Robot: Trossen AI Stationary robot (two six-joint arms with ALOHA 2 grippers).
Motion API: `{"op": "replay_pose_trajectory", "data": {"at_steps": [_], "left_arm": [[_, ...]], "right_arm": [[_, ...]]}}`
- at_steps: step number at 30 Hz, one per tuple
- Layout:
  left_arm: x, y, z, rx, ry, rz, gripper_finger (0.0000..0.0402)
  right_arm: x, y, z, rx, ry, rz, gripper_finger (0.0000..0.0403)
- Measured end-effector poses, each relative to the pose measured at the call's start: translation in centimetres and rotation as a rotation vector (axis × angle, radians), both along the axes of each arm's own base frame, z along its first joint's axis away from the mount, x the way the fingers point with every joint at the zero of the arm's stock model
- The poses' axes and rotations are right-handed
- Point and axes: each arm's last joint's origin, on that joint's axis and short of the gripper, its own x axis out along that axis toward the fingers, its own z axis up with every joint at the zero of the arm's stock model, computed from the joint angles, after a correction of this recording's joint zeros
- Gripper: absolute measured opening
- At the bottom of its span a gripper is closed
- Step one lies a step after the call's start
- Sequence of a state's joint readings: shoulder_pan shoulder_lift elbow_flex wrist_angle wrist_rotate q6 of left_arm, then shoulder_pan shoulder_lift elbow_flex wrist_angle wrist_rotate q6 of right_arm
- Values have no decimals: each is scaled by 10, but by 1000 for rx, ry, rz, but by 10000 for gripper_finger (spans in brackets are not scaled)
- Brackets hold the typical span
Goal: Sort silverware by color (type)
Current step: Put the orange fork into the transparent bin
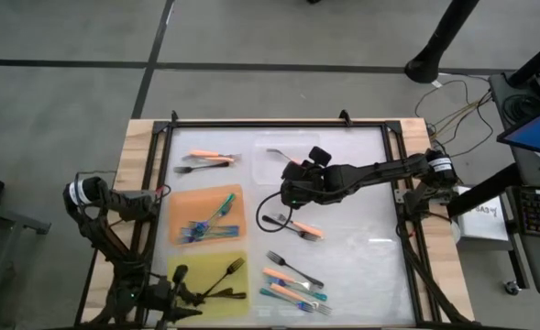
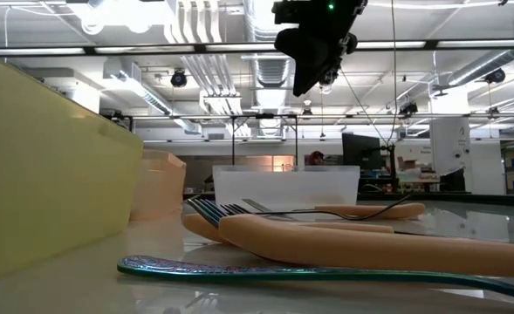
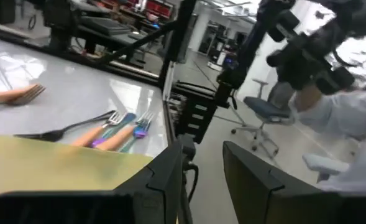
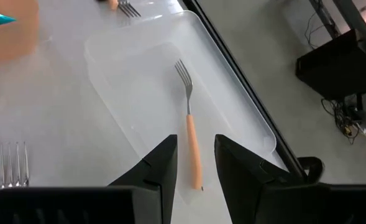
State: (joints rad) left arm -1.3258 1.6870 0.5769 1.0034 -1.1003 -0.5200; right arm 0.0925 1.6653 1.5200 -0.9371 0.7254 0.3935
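In the clear tray (image 4: 245,112), 1 orange-handled fork (image 4: 191,127); 2 black forks (image 1: 224,280) on the yellow mat (image 1: 189,266)

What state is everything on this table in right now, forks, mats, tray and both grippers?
Clear tray: holds one orange-handled fork, lying flat.
Orange mat: teal forks piled on it.
Yellow mat: black forks on it.
Loose forks: unsorted, lying on the table.
Right gripper: open, empty, above the tray.
Left gripper: open, empty, at the yellow mat's edge.
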Motion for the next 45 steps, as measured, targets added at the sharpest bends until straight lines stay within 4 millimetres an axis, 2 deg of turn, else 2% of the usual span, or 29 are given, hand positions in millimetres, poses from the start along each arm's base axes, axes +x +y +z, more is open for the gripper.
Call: {"op": "replay_pose_trajectory", "data": {"at_steps": [4, 9, 14, 17, 22, 27, 31, 35, 39, 45], "left_arm": [[3, 4, -2, 30, 6, 67, 99], [2, 7, -11, 105, 59, 49, 99], [-2, 16, -27, 38, 285, -56, 96], [-1, 29, -33, -8, 424, -19, 90], [13, 40, -20, 30, 400, 33, 85], [26, 51, 2, 100, 276, 111, 84], [36, 62, 15, 146, 227, 175, 84], [47, 75, 26, 157, 184, 276, 84], [55, 86, 38, 150, 161, 333, 84], [59, 98, 54, 151, 132, 361, 84]], "right_arm": [[0, -2, 0, 0, -2, -5, 98], [0, -2, 0, 10, -2, -8, 98], [0, -1, -1, 48, 7, 9, 99], [0, -2, -1, 49, 5, 8, 98], [0, -1, -1, 61, -1, 6, 99], [-2, 2, -6, 273, 2, 8, 99], [-2, 8, -23, 459, 63, 42, 99], [0, 12, -50, 595, 159, 59, 99], [4, 12, -76, 592, 243, 51, 99], [12, 14, -102, 619, 314, 38, 97]]}}
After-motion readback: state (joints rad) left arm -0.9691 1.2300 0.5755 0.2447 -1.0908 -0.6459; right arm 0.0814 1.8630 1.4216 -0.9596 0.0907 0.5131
